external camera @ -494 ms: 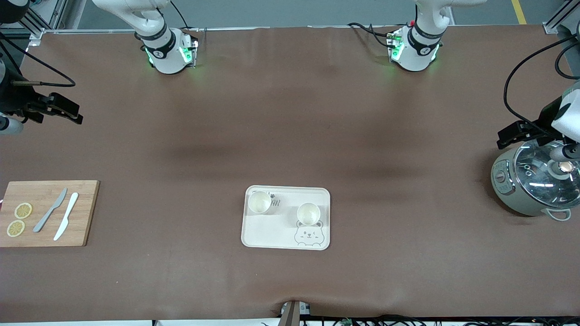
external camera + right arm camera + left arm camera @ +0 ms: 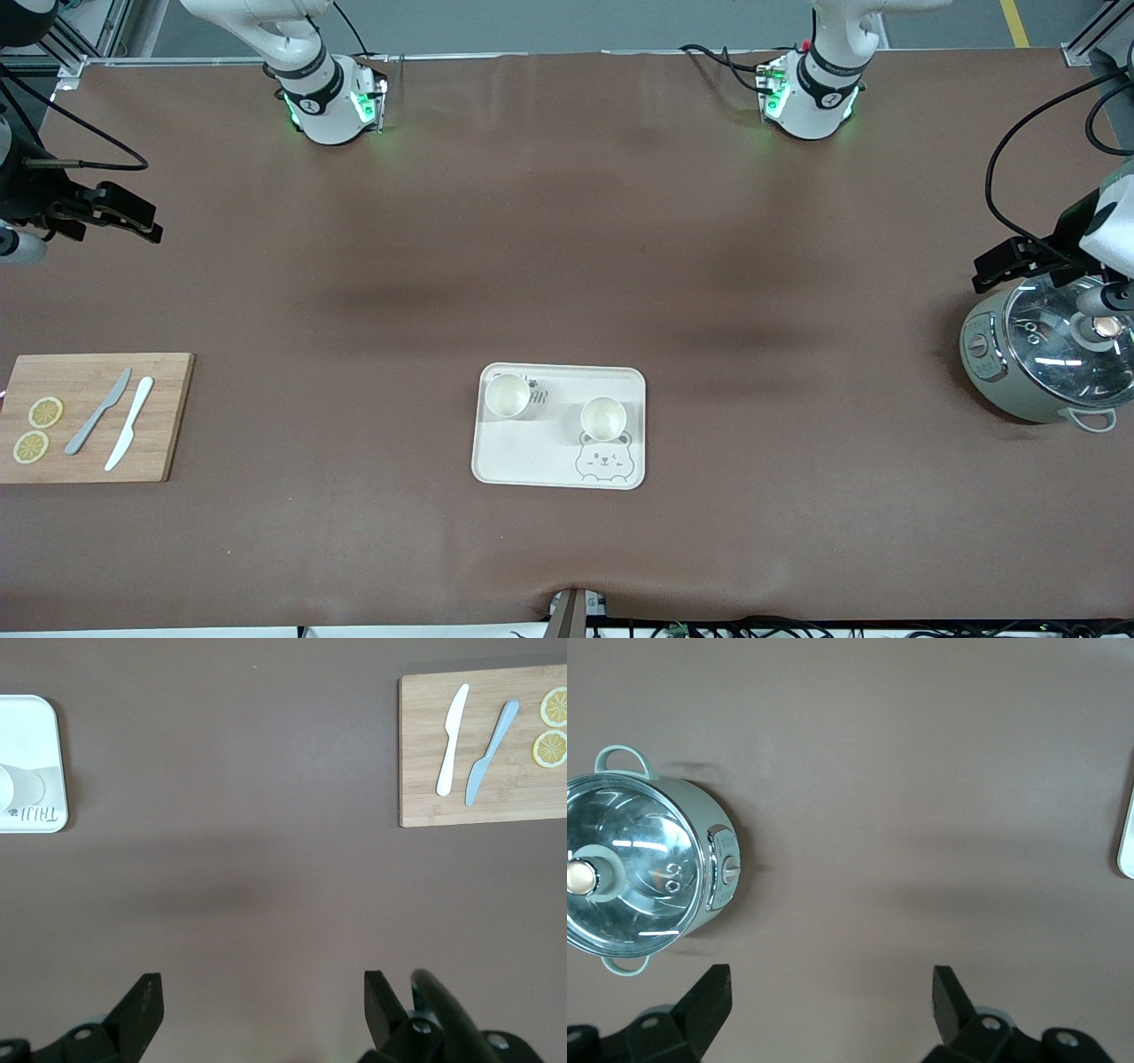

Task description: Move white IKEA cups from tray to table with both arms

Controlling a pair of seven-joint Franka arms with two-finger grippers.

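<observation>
Two small white IKEA cups stand upright on a cream bear-printed tray (image 2: 532, 452) in the middle of the table. One cup (image 2: 508, 395) sits by the tray's corner toward the right arm's end. The other cup (image 2: 603, 418) is just above the bear drawing. My right gripper (image 2: 120, 219) hangs open over the bare table at the right arm's end, well away from the tray (image 2: 35, 726). In its wrist view the right gripper (image 2: 261, 979) holds nothing. My left gripper (image 2: 1014, 261) hangs open and empty beside the cooker, and the left gripper (image 2: 831, 974) shows only brown table between its fingers.
A pale green cooker (image 2: 1045, 354) with a glass lid (image 2: 629, 868) stands at the left arm's end. A wooden cutting board (image 2: 89, 416) at the right arm's end carries two knives (image 2: 469, 740) and two lemon slices (image 2: 554, 726). The tray's edge (image 2: 1127, 842) shows in the left wrist view.
</observation>
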